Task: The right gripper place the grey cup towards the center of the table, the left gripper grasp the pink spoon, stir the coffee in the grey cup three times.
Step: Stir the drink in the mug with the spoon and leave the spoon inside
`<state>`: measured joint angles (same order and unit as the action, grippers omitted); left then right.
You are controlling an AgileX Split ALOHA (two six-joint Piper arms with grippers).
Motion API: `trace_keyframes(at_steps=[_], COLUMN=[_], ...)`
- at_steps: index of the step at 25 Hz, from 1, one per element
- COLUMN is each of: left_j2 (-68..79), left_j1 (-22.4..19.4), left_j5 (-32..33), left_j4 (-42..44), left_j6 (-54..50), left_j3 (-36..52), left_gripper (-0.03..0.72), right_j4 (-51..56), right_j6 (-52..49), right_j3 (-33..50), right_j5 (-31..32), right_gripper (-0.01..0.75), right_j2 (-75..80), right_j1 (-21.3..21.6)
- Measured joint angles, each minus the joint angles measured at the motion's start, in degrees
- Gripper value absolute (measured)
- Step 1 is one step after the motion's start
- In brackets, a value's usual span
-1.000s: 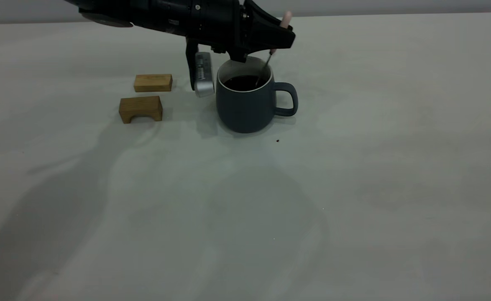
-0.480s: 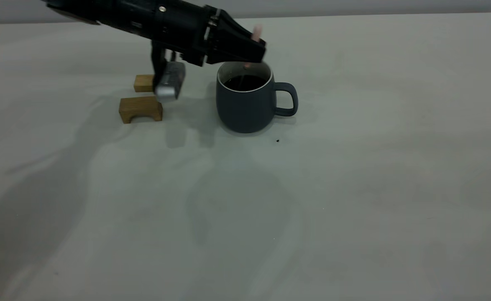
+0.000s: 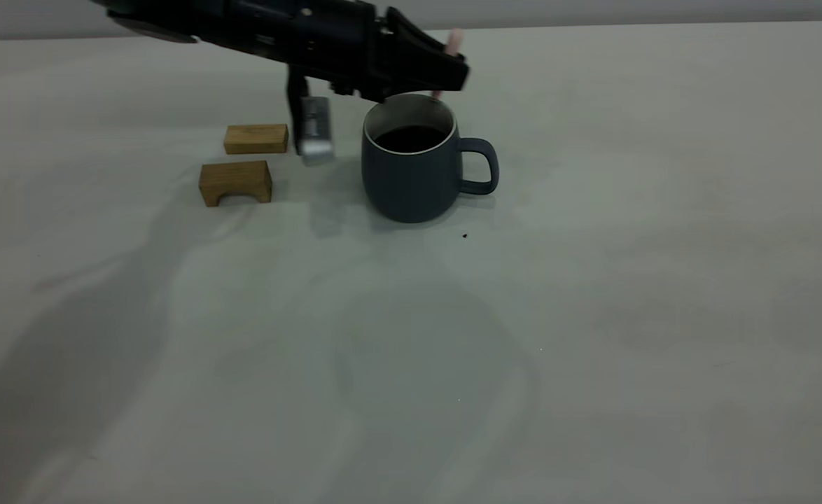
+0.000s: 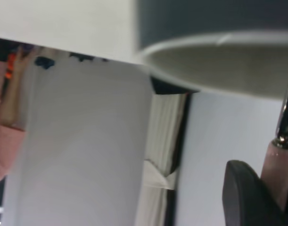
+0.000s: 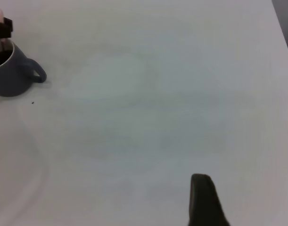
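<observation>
Pinching the spoon [image 3: 454,40], the left gripper [image 3: 453,73] hovers at the far rim of the cup [image 3: 411,171]; right gripper is mostly open.

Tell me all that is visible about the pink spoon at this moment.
The pink spoon has a pale pink rounded handle and a shiny grey metal neck. The left end effector grips the handle, holding it near upright over the far rim of the grey cup. Its bowl is hidden, so contact with the coffee cannot be judged.
</observation>
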<state>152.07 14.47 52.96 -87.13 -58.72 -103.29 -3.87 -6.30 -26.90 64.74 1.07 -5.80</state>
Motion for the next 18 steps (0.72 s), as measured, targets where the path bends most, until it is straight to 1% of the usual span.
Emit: trace_keyframes(at_steps=[3,7,11,16,18], left_j2=[0.0,0.0,0.0,0.0,0.0], left_j1=[0.88,0.76,0.1,-0.4,-0.4], left_j5=[2.23,6.44,7.62,8.65,9.28], left_j4=[1.12,6.29,9.07,9.8,9.93], left_j6=[0.0,0.19,-0.01,-0.07,-0.07], left_j3=[0.0,0.0,-0.02,-0.02,-0.02], left_gripper=[0.139,0.139,0.139,0.139,0.171], right_j4=[0.0,0.0,0.0,0.0,0.0], right_j6=[0.0,0.0,0.0,0.0,0.0], right_j3=[0.0,0.0,0.0,0.0,0.0], right_j5=[0.0,0.0,0.0,0.0,0.0], right_gripper=[0.493,0.493,0.493,0.493,0.493], right_j2=[0.0,0.0,0.0,0.0,0.0], right_j1=[0.0,0.0,0.0,0.0,0.0])
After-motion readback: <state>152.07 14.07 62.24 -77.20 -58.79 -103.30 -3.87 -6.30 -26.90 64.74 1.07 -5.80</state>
